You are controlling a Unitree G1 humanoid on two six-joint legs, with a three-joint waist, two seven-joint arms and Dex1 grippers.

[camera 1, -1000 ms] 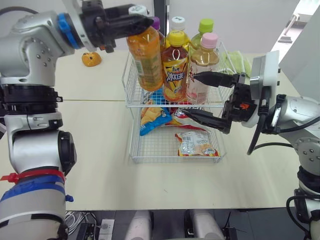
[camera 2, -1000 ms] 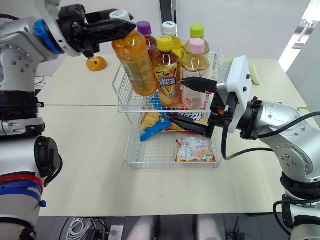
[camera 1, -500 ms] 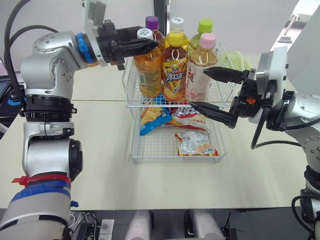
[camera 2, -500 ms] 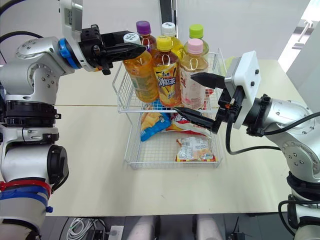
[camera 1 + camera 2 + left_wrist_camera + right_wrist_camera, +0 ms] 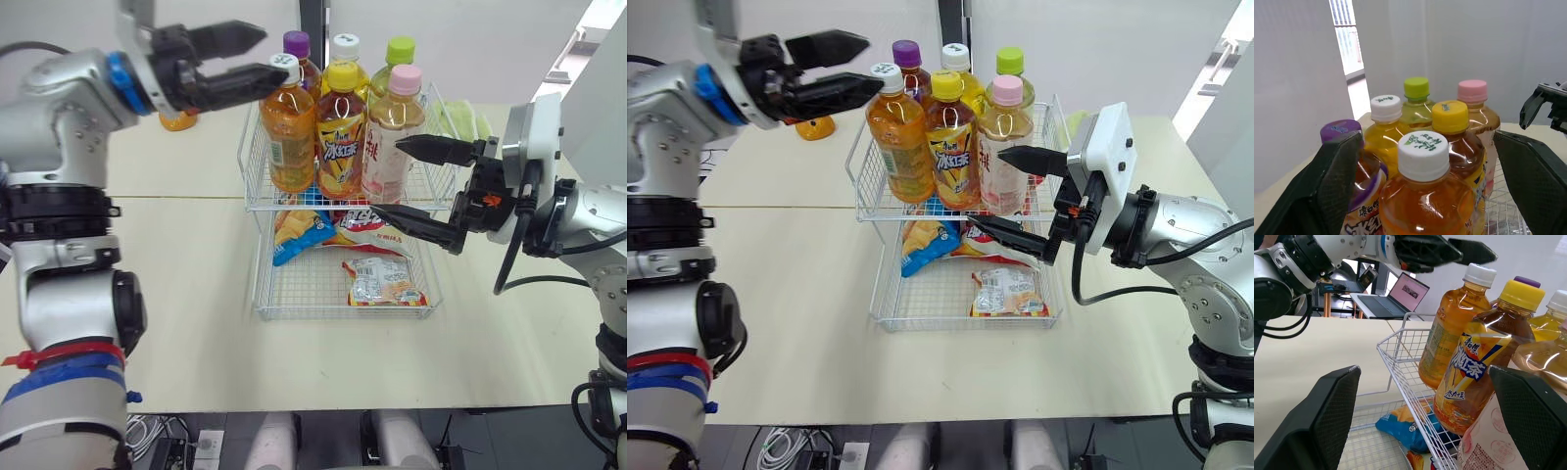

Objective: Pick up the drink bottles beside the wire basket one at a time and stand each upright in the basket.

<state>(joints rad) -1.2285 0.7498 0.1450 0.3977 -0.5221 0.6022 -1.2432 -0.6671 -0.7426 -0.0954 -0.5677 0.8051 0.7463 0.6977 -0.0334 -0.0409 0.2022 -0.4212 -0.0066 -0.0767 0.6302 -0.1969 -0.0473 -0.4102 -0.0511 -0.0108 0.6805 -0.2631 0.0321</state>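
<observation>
Left end effector now off orange bottle; cream table, white wall.

orange bottle capped white; brown bottle capped yellow; white basket

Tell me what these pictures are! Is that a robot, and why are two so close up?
Yes, it is a robot with two arms. The two wide pictures come from cameras in its head, looking down over a table. The two close-up ones come from cameras on its wrists, looking along the black fingers. Each arm ends in a pincer. The left pincer is open by the cap of an orange bottle, and the right pincer is open beside a pink-capped bottle. Neither holds anything. Six bottles stand upright in the top of a wire basket; snack packets lie in the bottom part.
</observation>
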